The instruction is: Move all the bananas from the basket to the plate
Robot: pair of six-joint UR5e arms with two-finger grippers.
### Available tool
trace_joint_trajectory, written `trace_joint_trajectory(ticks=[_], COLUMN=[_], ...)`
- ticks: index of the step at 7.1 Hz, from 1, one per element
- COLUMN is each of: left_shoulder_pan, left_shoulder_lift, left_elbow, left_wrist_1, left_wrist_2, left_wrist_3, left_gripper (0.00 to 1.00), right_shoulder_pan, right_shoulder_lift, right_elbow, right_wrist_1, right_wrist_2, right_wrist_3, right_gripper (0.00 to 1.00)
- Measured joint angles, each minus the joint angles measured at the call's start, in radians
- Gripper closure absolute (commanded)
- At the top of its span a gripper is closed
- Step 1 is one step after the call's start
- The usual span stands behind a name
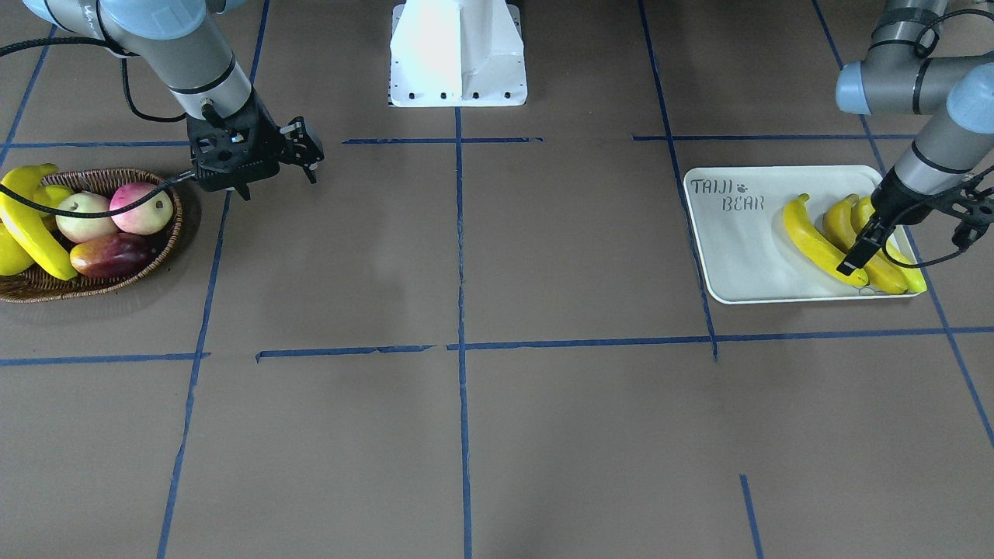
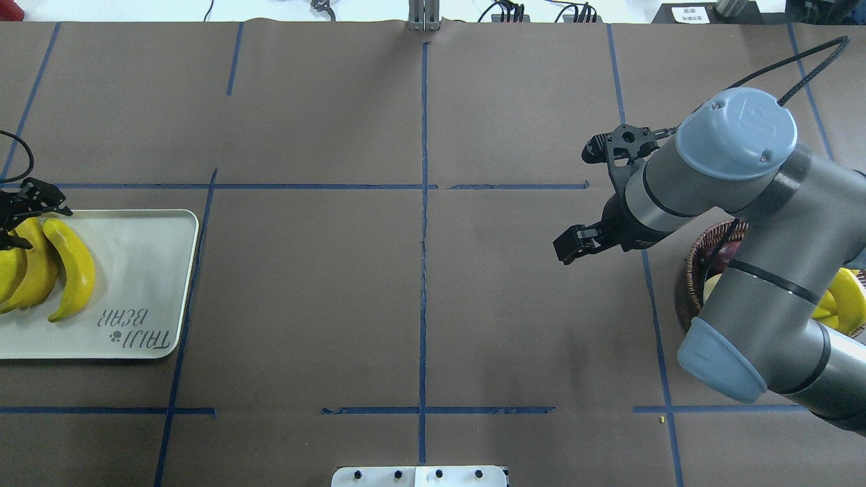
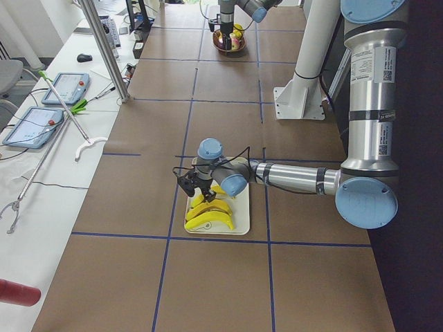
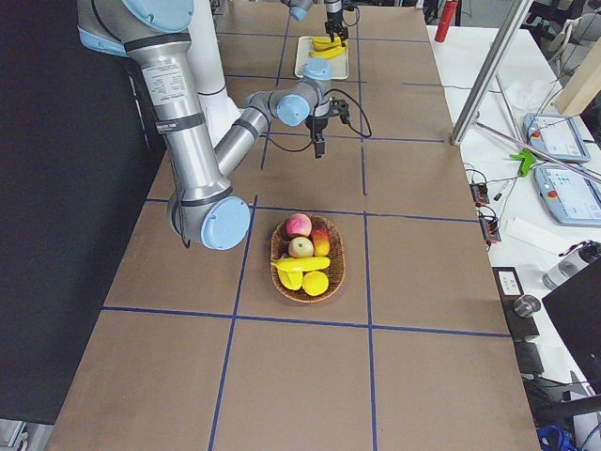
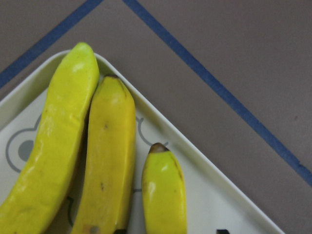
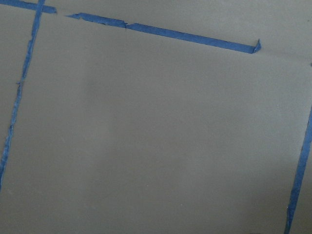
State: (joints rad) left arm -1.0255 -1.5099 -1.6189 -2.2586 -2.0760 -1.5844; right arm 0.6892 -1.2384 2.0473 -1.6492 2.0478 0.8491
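Note:
Three yellow bananas (image 1: 815, 244) lie side by side on the cream plate (image 1: 738, 256) printed "TAIJI BEAR"; they also show in the left wrist view (image 5: 107, 161). My left gripper (image 1: 908, 248) hangs open and empty just above them. One more banana (image 1: 31, 225) lies across the wicker basket (image 1: 93, 287), resting on its rim. My right gripper (image 1: 278, 178) is open and empty, high over the table just beside the basket on its plate-ward side. In the overhead view my right arm hides most of the basket (image 2: 697, 270).
The basket also holds a pale apple (image 1: 81, 217), a pink peach (image 1: 140, 208), a dark red mango (image 1: 112, 256) and short yellow fruits (image 1: 8, 252). Brown paper with blue tape lines (image 1: 460, 233) covers the table between basket and plate. The robot's white base (image 1: 458, 54) stands at the back.

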Motion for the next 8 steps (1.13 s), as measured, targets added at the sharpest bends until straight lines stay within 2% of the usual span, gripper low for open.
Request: trace_joint_trajectory(ticks=[3,6,8], left_shoulder_pan=[-0.049,0.018,0.047], left_shoulder_lift=[-0.007,-0.028,-0.042], left_elbow=[-0.13,-0.241,-0.25], left_wrist_1=[0.03,0.036,0.037], left_wrist_2=[-0.129,-0.164,-0.165], left_wrist_3=[0.023,0.023,0.023], left_gripper=[0.0,0.0,0.0], right_shoulder_pan=[0.006,0.071,0.143], right_shoulder_lift=[-0.077,-0.262,-0.403], right_elbow=[0.038,0.106,0.111], right_wrist_1=[0.004,0.015,0.124], right_wrist_2=[-0.003,-0.006,0.027], right_wrist_3=[-0.02,-0.221,-0.341], right_gripper=[0.0,0.0,0.0])
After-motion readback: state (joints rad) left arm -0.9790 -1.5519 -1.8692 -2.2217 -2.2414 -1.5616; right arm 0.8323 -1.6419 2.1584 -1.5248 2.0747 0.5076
